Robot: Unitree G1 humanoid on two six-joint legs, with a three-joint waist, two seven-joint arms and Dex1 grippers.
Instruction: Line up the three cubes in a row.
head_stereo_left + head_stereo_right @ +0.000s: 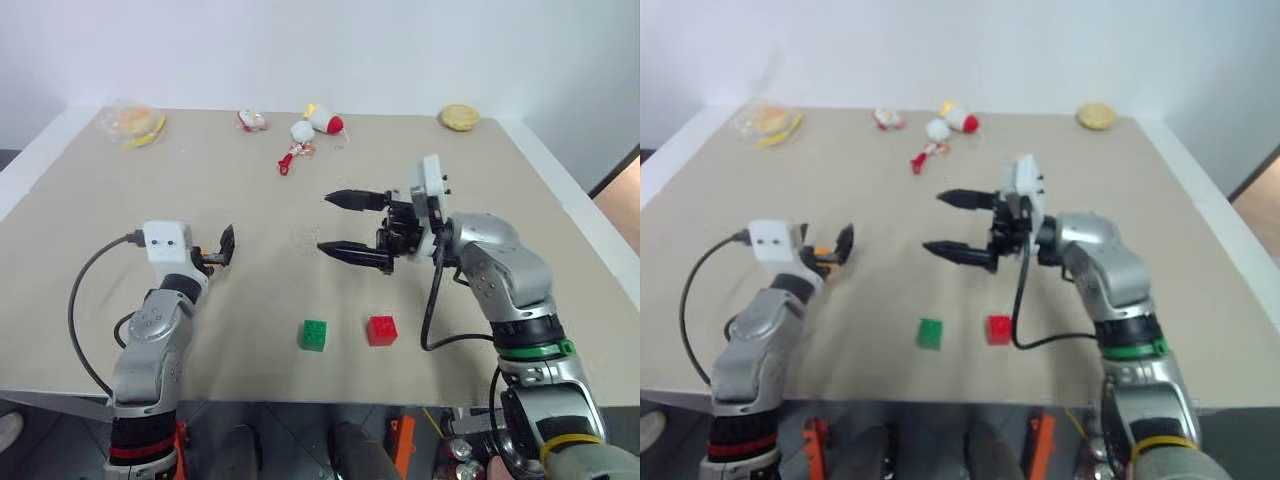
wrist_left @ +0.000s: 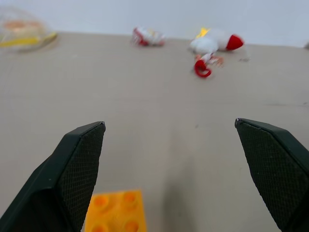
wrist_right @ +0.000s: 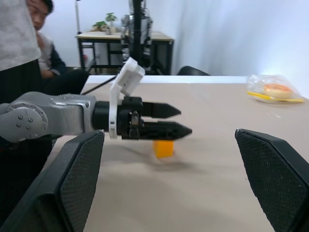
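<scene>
green cube (image 1: 314,335), red cube (image 1: 381,330) — side by side

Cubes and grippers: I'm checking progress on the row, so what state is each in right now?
Green cube: on the table, studs up, free.
Red cube: on the table beside the green one, apart from it, free.
Yellow-orange cube: on the table under the left gripper, not gripped, away from the other two.
Left gripper: open, empty.
Right gripper: open, empty, above the table.
</scene>
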